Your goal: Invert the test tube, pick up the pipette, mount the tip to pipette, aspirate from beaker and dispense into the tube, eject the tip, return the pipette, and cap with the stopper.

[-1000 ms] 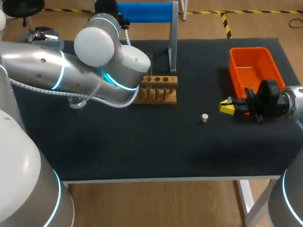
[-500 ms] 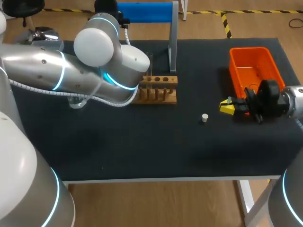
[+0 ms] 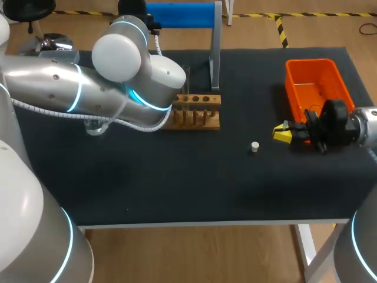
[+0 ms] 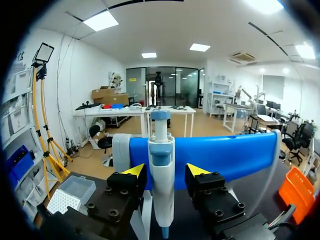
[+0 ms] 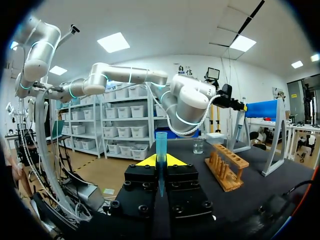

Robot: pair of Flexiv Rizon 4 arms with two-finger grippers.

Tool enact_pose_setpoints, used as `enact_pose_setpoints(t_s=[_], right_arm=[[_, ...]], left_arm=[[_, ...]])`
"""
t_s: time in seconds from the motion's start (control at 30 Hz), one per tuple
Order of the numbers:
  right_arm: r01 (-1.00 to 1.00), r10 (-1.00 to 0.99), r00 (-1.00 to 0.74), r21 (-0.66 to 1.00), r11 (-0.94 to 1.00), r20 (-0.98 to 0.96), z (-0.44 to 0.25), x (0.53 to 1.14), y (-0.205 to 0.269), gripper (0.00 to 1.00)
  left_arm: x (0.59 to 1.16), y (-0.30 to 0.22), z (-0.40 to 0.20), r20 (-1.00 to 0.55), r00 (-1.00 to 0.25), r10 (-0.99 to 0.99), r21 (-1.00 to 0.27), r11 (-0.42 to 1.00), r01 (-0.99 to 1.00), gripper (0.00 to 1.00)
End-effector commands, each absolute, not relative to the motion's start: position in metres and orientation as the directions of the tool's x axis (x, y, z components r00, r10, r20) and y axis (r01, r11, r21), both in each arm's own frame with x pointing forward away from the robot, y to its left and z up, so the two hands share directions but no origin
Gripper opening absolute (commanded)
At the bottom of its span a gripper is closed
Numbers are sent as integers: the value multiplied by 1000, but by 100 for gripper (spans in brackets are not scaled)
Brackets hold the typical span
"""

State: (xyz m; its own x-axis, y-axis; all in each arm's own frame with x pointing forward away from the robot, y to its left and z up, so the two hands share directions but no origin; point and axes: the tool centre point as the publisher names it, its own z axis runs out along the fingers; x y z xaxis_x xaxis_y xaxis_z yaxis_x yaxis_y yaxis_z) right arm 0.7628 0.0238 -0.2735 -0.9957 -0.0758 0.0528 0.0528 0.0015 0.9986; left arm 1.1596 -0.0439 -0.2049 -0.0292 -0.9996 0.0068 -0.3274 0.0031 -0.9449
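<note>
In the left wrist view the white and blue pipette (image 4: pixel 161 185) hangs upright in front of the blue stand bar (image 4: pixel 225 155). It sits between the fingers of my left gripper (image 4: pixel 166 171), which is open with a gap on each side. The head view hides that gripper behind my left arm (image 3: pixel 88 88). My right gripper (image 3: pixel 283 133) hovers beside the orange bin (image 3: pixel 333 73), shut on a blue pipette tip (image 5: pixel 161 147) that stands upright. The white stopper (image 3: pixel 254 147) lies on the mat. The wooden tube rack (image 3: pixel 197 111) stands mid-table. The beaker (image 3: pixel 94 127) shows partly under my left arm.
A white tip box (image 4: pixel 70 192) sits on the table beside my left gripper. The stand's grey post (image 3: pixel 216 53) rises behind the rack. Black mat stretches bare between the stopper and the front edge (image 3: pixel 194 223).
</note>
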Motion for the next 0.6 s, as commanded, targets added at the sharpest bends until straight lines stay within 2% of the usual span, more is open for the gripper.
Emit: enact_pose_setpoints(t_s=[0.03, 0.6], right_arm=[[52, -76, -996, 999, 2, 52, -273, 762, 23, 0], [52, -76, -996, 999, 2, 52, -273, 762, 23, 0]], left_arm=[[1163, -46, -206, 4, -26, -1000, -944, 4, -330, 48], [1166, -47, -210, 3, -27, -1000, -942, 6, -336, 48]])
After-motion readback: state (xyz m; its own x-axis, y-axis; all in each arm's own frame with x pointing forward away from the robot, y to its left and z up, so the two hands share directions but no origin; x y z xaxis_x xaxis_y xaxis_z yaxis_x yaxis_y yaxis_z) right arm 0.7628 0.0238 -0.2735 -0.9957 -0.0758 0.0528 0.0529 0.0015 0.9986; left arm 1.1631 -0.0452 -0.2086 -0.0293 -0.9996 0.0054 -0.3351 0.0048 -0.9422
